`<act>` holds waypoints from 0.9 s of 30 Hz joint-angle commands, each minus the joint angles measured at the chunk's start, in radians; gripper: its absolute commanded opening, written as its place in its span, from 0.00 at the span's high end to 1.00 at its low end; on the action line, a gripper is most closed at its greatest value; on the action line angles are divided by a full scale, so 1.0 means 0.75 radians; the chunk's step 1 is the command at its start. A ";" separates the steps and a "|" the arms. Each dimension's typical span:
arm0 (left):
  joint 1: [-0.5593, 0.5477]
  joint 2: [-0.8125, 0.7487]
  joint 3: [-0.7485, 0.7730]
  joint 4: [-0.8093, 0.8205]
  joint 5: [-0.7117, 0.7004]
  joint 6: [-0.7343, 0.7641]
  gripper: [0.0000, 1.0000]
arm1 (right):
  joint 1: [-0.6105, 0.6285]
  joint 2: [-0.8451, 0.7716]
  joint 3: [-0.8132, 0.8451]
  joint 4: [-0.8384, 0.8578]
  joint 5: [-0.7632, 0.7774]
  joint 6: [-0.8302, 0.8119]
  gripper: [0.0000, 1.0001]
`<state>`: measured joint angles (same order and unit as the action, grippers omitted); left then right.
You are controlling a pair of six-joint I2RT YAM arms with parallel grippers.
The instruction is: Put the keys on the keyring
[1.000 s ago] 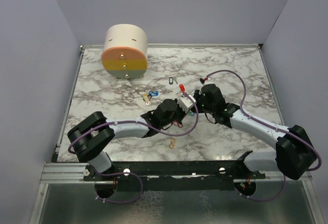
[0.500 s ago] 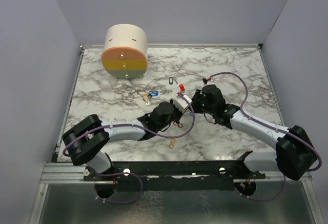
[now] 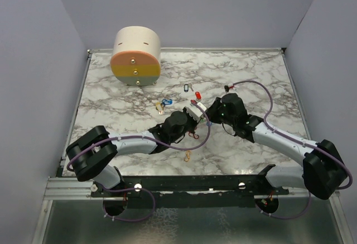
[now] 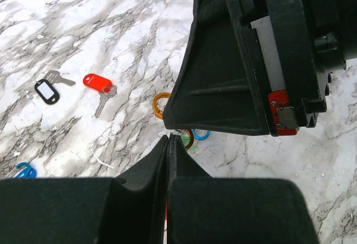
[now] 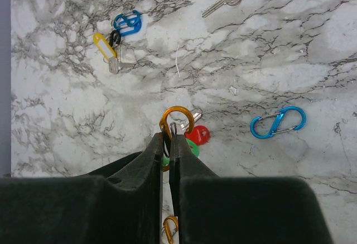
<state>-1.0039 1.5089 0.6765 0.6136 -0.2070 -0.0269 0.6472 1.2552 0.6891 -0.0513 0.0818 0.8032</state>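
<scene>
Cream cylinder point(image 3: 136, 56), orange and yellow bands across front face, small metal studs, at far left corner of surface; marble-patterned table point(image 3: 256, 71), grey veins; plain lavender walls point(image 3: 33, 60) around; metal rail point(image 3: 67, 187) along near edge

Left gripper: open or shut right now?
Shut. The left gripper shows its fingers pressed flush together, no gap at the tips.

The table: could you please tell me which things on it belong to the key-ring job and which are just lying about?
Job: orange clip, red-tagged key, black-tagged key, yellow-tagged key, blue S-clip.
Lying about: cream-and-orange cylinder.
</scene>
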 commanded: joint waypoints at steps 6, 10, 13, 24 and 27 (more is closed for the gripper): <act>-0.009 -0.042 -0.024 0.091 -0.029 -0.021 1.00 | 0.008 -0.016 -0.011 0.038 0.094 0.104 0.99; -0.010 -0.038 -0.029 0.107 -0.033 -0.023 1.00 | 0.008 -0.012 -0.024 0.068 0.101 0.166 0.99; -0.009 -0.036 -0.029 0.111 -0.035 -0.021 1.00 | 0.008 -0.017 -0.042 0.096 0.117 0.215 0.99; -0.009 -0.031 -0.029 0.131 -0.035 -0.021 1.00 | 0.008 -0.100 -0.109 0.152 0.176 0.365 0.99; -0.009 -0.025 -0.026 0.139 -0.030 -0.019 1.00 | 0.008 -0.104 -0.110 0.160 0.173 0.393 0.99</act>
<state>-1.0039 1.5074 0.6579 0.6731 -0.2146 -0.0322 0.6479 1.1999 0.6147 0.0242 0.1696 1.0443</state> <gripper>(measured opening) 0.009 0.063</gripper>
